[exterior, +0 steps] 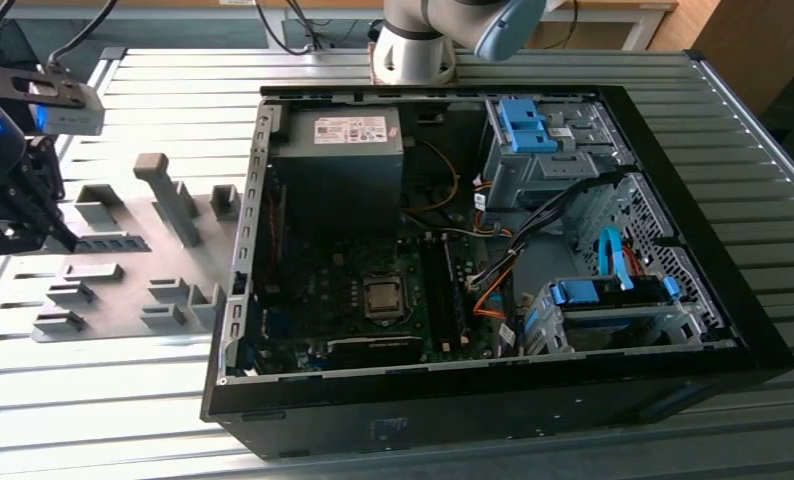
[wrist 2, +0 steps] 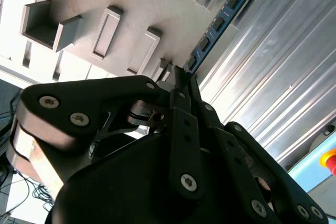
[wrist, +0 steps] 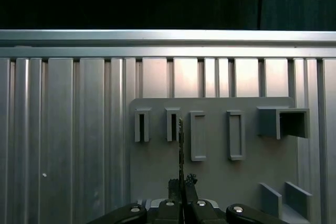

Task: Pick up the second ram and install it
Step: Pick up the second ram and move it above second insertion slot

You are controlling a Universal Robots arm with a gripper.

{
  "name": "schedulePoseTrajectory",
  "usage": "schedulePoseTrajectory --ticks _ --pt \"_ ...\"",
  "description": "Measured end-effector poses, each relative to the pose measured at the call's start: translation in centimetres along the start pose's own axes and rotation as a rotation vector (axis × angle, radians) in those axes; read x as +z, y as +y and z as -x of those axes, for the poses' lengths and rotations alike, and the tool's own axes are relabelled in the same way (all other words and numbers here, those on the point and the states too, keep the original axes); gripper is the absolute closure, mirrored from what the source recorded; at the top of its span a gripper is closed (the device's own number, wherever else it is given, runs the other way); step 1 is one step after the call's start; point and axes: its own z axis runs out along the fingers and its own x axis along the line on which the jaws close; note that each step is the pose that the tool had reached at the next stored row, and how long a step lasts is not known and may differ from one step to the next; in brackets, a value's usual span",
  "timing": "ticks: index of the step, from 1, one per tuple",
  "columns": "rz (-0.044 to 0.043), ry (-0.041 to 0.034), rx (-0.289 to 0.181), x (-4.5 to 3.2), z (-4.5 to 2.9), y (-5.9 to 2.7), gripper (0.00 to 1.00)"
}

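Pinching the second ram [wrist 2: 218,22], a blue circuit-board stick, by one end in our black claw [wrist 2: 181,80] over the grey fixture plate [wrist 2: 157,3], we judge it light, stiff, fragile.

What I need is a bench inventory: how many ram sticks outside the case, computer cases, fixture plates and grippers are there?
second ram: 1
computer case: 1
grey fixture plate: 1
gripper: 1
Total: 4
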Motion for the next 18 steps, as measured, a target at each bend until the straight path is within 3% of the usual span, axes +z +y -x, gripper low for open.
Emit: schedulePoseTrajectory --ticks 18 --pt "-0.0005 -0.0001 0.0 -1.48 0.06 0.03 0.86"
